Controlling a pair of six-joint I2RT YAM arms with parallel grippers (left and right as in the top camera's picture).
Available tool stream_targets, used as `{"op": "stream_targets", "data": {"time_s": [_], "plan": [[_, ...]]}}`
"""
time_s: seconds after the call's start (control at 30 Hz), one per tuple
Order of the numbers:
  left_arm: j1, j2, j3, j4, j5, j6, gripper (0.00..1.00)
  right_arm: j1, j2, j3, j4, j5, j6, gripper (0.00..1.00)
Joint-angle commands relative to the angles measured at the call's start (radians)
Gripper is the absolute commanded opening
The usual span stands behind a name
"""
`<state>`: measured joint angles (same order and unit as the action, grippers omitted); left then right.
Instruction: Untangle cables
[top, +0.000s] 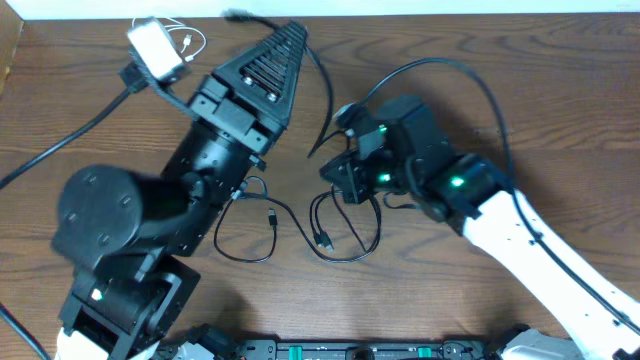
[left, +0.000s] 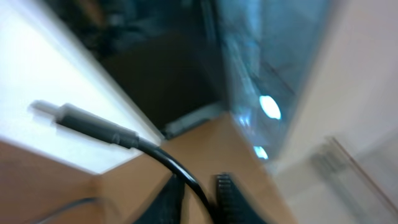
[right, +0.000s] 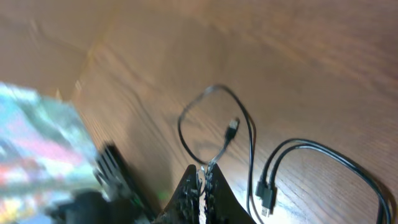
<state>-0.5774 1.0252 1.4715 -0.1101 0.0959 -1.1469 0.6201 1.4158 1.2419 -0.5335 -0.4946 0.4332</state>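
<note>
My right claw (right: 203, 172) is clenched on a black cable (right: 181, 127), well away from its plug (right: 231, 129); the loop lies on the table (right: 311, 74). I see my left claw (left: 196, 190) slightly released, and the same cable (left: 99, 129) runs between its fingers (left: 227, 193).

Overhead camera looks straight down on the wooden table (top: 560, 70); right wrist camera, low and close, shares its looped black cables (right: 266, 191); left wrist camera, blurred, faces a black plug (left: 93, 127) nearby

two thin black cables (top: 325, 240) lie in loose adjacent loops, the short white cable (top: 190, 41) seemingly coiled well apart.
</note>
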Motion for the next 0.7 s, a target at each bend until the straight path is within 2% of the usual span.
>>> {"op": "stream_targets", "data": {"time_s": [0.0, 0.07, 0.2, 0.3, 0.4, 0.67], "plan": [[0.005, -0.002, 0.008, -0.111, -0.144, 0.162, 0.34, -0.072, -0.121, 0.067, 0.010, -0.031, 0.227, 0.01], [0.005, -0.001, 0.008, -0.167, -0.196, 0.229, 0.52, -0.114, -0.165, 0.069, 0.014, -0.060, 0.298, 0.01], [0.005, -0.001, 0.008, -0.251, -0.233, 0.351, 0.65, -0.183, -0.233, 0.069, 0.038, -0.164, 0.387, 0.01], [0.005, -0.001, 0.008, -0.323, -0.232, 0.390, 0.67, -0.211, -0.260, 0.069, 0.118, -0.242, 0.486, 0.01], [0.005, 0.000, 0.008, -0.414, -0.232, 0.391, 0.70, -0.216, -0.267, 0.069, 0.283, -0.288, 0.615, 0.01], [0.005, 0.000, 0.008, -0.598, -0.146, 0.433, 0.73, -0.243, -0.266, 0.069, 0.734, -0.243, 0.919, 0.01]]}}
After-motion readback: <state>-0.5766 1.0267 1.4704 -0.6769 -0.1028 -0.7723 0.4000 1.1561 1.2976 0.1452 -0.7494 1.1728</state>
